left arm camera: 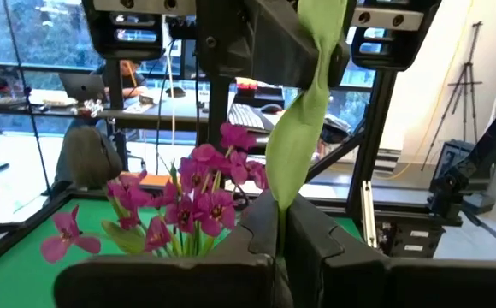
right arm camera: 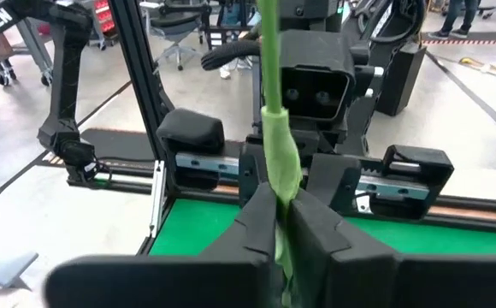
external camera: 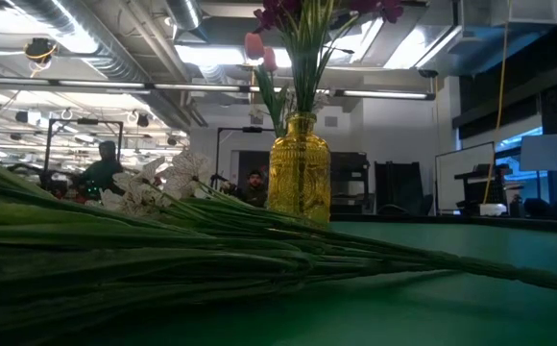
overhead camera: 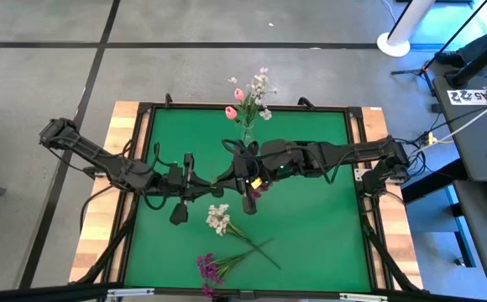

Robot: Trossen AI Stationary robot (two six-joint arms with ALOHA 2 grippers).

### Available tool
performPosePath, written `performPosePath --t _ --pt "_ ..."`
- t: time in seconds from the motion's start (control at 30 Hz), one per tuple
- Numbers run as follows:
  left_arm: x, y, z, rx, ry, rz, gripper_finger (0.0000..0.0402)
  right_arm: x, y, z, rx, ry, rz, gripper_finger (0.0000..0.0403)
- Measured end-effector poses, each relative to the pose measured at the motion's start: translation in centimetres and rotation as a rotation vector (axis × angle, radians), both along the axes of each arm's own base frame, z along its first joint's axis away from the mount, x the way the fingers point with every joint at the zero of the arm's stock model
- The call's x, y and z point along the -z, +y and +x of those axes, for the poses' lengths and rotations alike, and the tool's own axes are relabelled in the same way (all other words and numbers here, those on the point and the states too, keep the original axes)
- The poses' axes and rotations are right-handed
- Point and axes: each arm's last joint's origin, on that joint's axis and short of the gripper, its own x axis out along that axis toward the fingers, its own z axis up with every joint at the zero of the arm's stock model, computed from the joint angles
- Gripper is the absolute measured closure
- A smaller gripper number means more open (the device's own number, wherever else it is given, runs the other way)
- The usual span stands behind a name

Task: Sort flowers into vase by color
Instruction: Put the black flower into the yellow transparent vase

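Both grippers pinching a green stem mid-frame; vase holding pink-white flowers, white sprig and purple bunch waiting at bottom

low view dim, backlit by ceiling lights.

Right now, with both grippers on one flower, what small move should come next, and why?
Probably the right gripper should open and back off. The left gripper is shut on the green stem, so both arms hold the same flower.
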Motion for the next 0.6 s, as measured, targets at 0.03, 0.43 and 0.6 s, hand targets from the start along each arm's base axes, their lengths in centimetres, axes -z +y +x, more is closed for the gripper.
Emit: performPosePath --t 0.03,0.43,0.6 --pt "0.0 0.0 0.0 -0.001 0.004 -0.003 0.0398 0.0 0.0 -0.1 -0.001 0.006 -0.001 0.0367" --pt "0.4 0.1 -0.9 -0.064 0.072 0.006 0.0401 -1.9 -0.8 -3.9 0.017 0.099 -0.056 0.0226" --pt "0.1 0.3 -2.5 -0.093 0.107 -0.011 0.0401 -3.4 -1.6 -7.3 0.068 0.16 -0.076 0.0205"
